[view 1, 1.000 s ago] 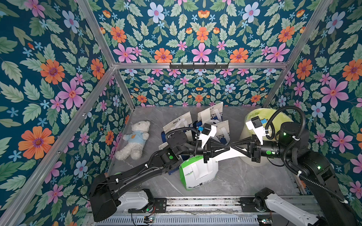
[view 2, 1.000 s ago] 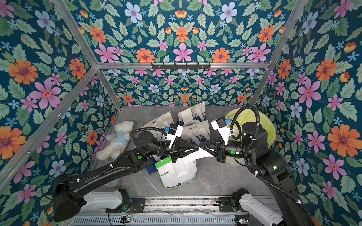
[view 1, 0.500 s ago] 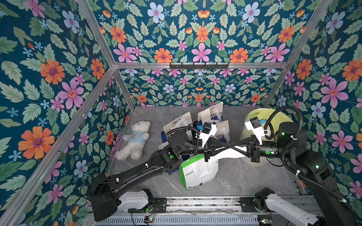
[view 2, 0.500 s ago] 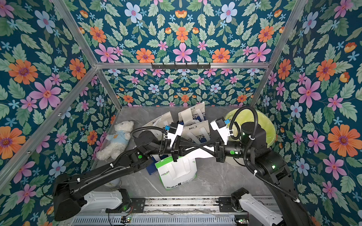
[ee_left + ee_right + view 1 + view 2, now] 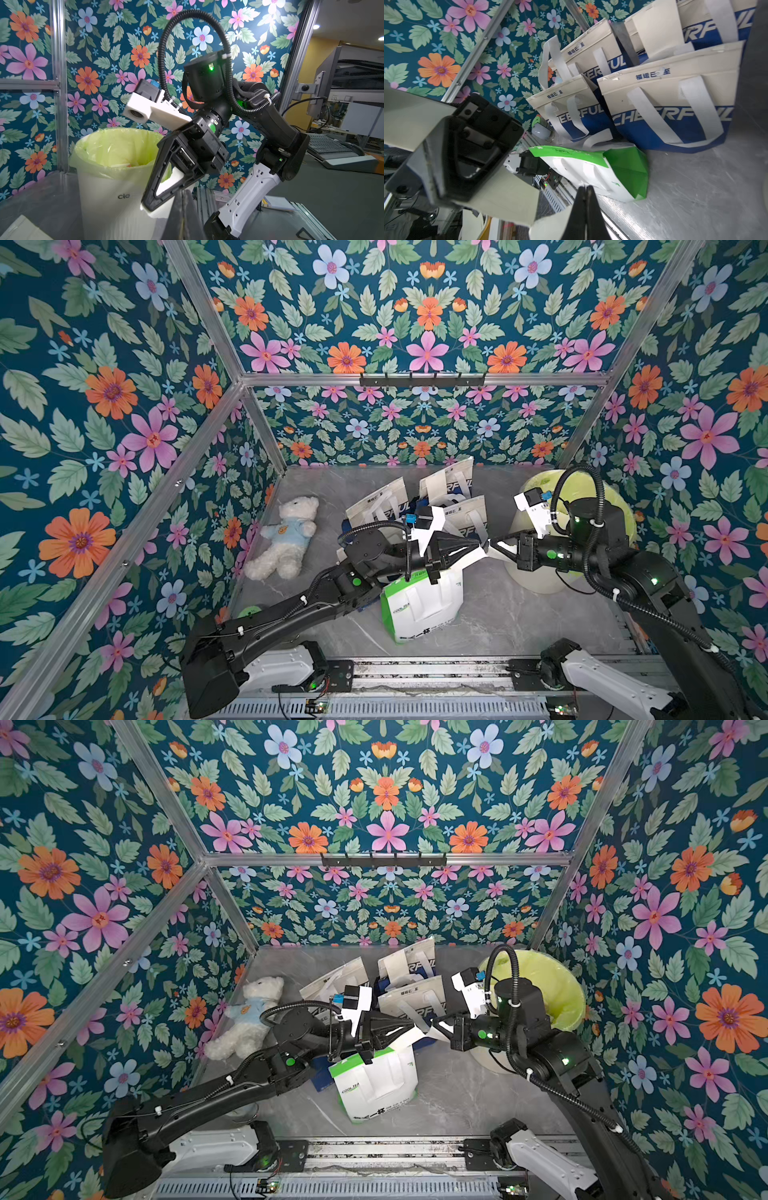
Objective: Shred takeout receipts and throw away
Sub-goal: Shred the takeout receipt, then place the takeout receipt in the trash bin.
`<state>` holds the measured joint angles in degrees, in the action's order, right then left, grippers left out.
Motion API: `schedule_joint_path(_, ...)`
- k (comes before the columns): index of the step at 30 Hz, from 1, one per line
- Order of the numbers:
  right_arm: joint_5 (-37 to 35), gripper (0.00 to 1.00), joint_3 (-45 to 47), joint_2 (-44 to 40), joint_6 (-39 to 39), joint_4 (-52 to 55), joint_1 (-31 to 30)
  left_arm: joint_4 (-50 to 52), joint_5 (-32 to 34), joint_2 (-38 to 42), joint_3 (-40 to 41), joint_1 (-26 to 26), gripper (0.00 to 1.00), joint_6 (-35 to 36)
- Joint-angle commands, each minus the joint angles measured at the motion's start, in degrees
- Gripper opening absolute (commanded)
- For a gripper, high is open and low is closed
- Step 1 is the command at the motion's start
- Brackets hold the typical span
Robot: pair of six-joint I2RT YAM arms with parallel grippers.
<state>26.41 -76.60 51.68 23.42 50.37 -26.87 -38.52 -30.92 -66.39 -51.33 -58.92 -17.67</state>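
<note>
Floral walls (image 5: 124, 414) on three sides, grey table (image 5: 507, 622) below.
Left arm (image 5: 286, 614) reaches in from near left and right arm (image 5: 652, 585) from near right. They meet tip to tip over mid-table.
Bin (image 5: 536, 578), white with a green liner, stands far right, behind the right arm.
Blue bags (image 5: 451, 485) stand upright in a cluster at far centre.
Green bag (image 5: 419, 610) lies at near centre, under the left wrist.
Bear (image 5: 286, 537) lies at left, near the wall.
Left gripper (image 5: 480, 547): jaws pressed together on one end of the receipt (image 5: 471, 559).
Right gripper (image 5: 494, 543): jaws pinching the opposite edge.
Receipt is held in the air between the two, above the green bag and just left of the bin.
In the right wrist view the receipt shows a ragged notch between the two grips.
</note>
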Motion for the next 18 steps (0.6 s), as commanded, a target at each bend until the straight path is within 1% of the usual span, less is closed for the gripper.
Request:
schedule_joint_path(1,-7.5,0.0,0.3,0.2,3.1,0.0,0.0,-6.9,2.4,0.6,1.1,0.0,0.0,-0.2)
schedule_joint_path(4,-10.4,0.0,-0.1,1.0,3.1,0.9,0.0,-8.0,3.2,1.7,2.2,-0.1,0.0,-0.3)
schedule_joint_path(7,-16.5,0.0,-2.6,2.1,1.5,3.3,0.2,-9.4,5.8,4.1,4.2,0.0,0.0,0.2)
schedule_joint_path(9,-21.6,0.0,-5.1,3.0,-0.1,5.3,1.6,-9.0,7.8,5.8,5.0,-0.1,0.0,0.9)
schedule_joint_path(10,-23.4,0.0,-6.3,3.4,-0.7,5.9,3.1,-8.2,8.3,6.3,4.9,-0.1,0.0,1.5)
schedule_joint_path(11,-24.8,0.0,-7.4,3.7,-1.0,6.4,5.9,-6.5,8.5,6.5,4.3,-0.1,0.0,2.0)
schedule_joint_path(15,-26.5,0.0,-10.0,4.0,-1.7,6.3,19.0,1.8,7.1,4.7,-0.7,-0.1,0.0,3.2)
schedule_joint_path(18,-29.1,0.0,-9.1,4.5,-2.4,5.6,25.0,3.8,6.1,2.1,-3.4,-0.1,0.0,3.3)
